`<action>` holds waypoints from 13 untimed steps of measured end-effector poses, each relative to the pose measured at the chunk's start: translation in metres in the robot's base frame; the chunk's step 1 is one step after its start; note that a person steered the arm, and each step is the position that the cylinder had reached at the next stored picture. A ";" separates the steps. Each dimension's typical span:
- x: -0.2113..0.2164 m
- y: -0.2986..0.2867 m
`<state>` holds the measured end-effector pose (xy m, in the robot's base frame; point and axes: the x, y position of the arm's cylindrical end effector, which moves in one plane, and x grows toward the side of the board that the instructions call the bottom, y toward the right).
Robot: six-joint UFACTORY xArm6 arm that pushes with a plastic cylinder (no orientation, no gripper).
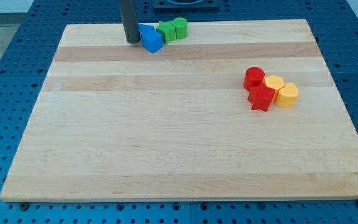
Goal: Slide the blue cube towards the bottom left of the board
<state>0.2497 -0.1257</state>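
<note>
The blue cube [152, 40] sits near the top edge of the wooden board [166, 137], left of centre. A second blue block [143, 30] peeks out just behind it, its shape unclear. My tip [132, 41] stands just left of the blue cube, touching or nearly touching its left side. The rod rises straight up out of the view's top.
A green block [166, 31] and a green cylinder [179, 27] sit right of the blue cube, close against it. At the view's right are a red cylinder [254, 78], a red star-like block [261, 98] and two yellow blocks [273, 83] [286, 94] clustered together.
</note>
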 end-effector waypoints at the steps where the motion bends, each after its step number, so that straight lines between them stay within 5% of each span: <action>1: 0.001 0.000; 6: 0.002 0.000; 7: 0.048 -0.057; 9: 0.112 0.083; 10: 0.070 0.166; 13: 0.046 0.177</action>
<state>0.2955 0.0510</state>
